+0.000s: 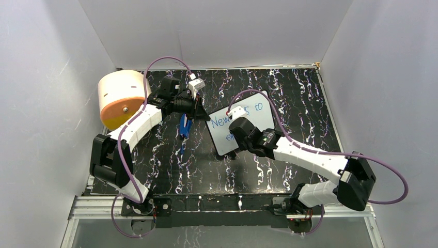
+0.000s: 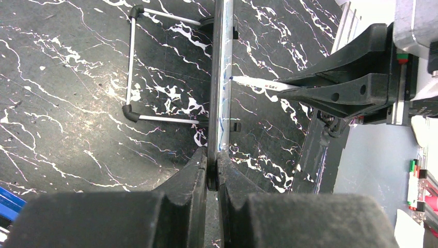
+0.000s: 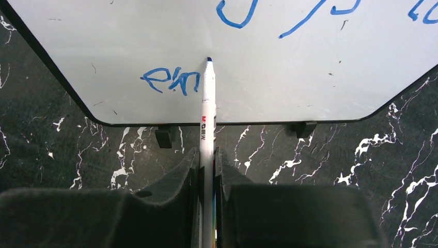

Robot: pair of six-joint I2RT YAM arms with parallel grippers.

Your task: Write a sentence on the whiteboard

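The whiteboard (image 1: 261, 111) stands tilted at mid-table. Its blue sentence (image 1: 221, 123) reads "New", hidden letters, "s to", with "em" (image 3: 173, 80) begun on the second line. My left gripper (image 1: 199, 109) is shut on the board's left edge; in the left wrist view (image 2: 212, 157) the board (image 2: 221, 77) shows edge-on between the jaws. My right gripper (image 1: 238, 132) is shut on a white marker (image 3: 207, 108); its blue tip rests on the board (image 3: 129, 41) just right of "em". The right gripper (image 3: 207, 155) hides part of the writing from above.
A cream and orange cylinder (image 1: 121, 98) lies at the back left. Blue things (image 1: 185, 125) lie on the black marbled table just left of the board. The board's white wire stand (image 2: 131, 62) sticks out behind it. White walls enclose the table.
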